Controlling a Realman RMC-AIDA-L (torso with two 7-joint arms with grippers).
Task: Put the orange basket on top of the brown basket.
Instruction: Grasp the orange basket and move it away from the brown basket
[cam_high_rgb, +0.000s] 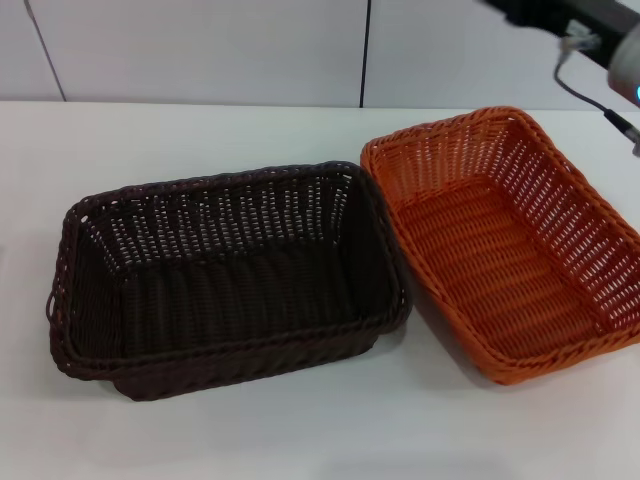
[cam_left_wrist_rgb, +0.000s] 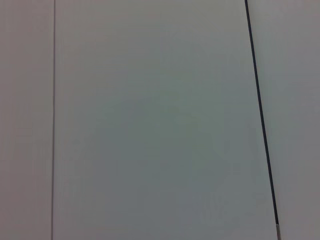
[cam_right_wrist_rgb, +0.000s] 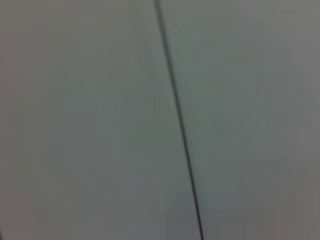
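Orange basket (cam_high_rgb: 510, 250) resting on the white table (cam_high_rgb: 200, 130), its near corner touching the brown basket (cam_high_rgb: 225, 280) to its left; stacking not begun, neither gripper in view, both open.

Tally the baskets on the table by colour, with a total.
Brown basket: 1
Orange basket: 1
Total: 2 baskets, side by side and both empty.
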